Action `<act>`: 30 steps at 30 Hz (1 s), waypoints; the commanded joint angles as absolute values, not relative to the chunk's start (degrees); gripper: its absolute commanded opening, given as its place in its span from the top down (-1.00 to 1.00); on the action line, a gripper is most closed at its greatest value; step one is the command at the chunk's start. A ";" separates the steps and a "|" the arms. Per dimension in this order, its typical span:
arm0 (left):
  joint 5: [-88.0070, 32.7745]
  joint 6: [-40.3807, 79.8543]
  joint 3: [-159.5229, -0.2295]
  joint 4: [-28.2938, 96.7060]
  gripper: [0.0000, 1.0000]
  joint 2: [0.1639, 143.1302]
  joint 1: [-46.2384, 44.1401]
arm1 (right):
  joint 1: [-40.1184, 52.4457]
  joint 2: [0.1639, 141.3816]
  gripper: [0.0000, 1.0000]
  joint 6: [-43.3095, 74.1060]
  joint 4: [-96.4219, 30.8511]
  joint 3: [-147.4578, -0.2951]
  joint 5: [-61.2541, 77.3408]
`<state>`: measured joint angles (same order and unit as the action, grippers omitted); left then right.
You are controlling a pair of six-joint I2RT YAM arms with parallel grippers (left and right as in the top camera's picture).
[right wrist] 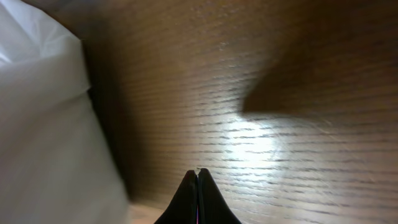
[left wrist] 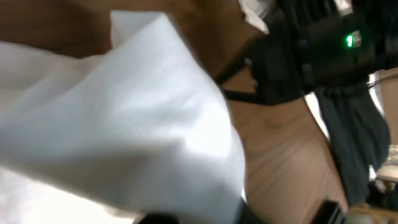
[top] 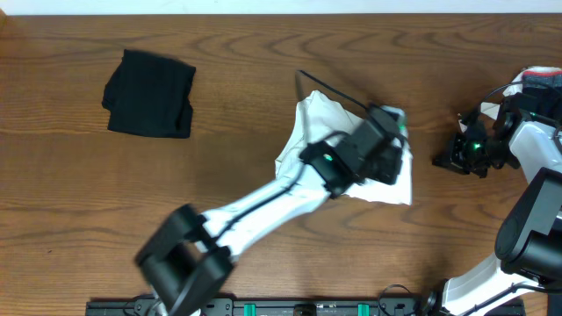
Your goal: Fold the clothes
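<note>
Wood grain everywhere: a broad brown desk (top: 263,53) seen from above, with two garments well apart on it and more clothes at the right edge. Up in the far left corner sits a black garment (top: 149,94), folded into a compact square, all on its own, with neither arm near it.

Centre stage is the white T-shirt (top: 309,127), bunched and rumpled, partly lifted off the desk, one edge peeking out on the left and a white corner showing low on the right. The left arm reaches in from the bottom edge, crossing diagonally over the cloth, and the left hand (top: 391,133) is right on top of the shirt. From its own wrist camera, white fabric fills most of the view, soft and blurred, with a fold rising to a peak near the top. Its fingers are open, but still moving or holding there? Cannot tell.

Over on the right, the right hand (right wrist: 198,186) is low over bare wood, just beside the shirt's right edge and apart from it. Its wrist camera settles the matter: the two dark fingertips (right wrist: 186,200) are pressed flat together, closed tight with nothing between them. White cloth fills the left side of that view, with a dark shadow along its edge, and a bright patch of light glints on the grain ahead.
</note>
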<state>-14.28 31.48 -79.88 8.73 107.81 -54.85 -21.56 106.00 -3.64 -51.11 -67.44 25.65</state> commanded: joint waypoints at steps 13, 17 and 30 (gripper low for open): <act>-20.34 25.32 -83.53 5.10 -0.69 106.80 -51.75 | -29.28 97.12 0.82 -2.07 -54.19 -69.23 22.92; -16.99 23.62 -83.53 13.91 -0.69 104.31 -44.95 | -30.83 92.23 0.54 0.89 -56.90 -69.21 19.42; -6.74 12.16 -83.48 41.43 -0.69 104.38 -27.59 | -27.90 90.52 -0.05 -0.01 -64.34 -67.77 18.02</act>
<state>-11.22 14.98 -82.96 39.97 104.64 -29.32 -29.74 90.89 1.78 -63.94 -68.23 18.13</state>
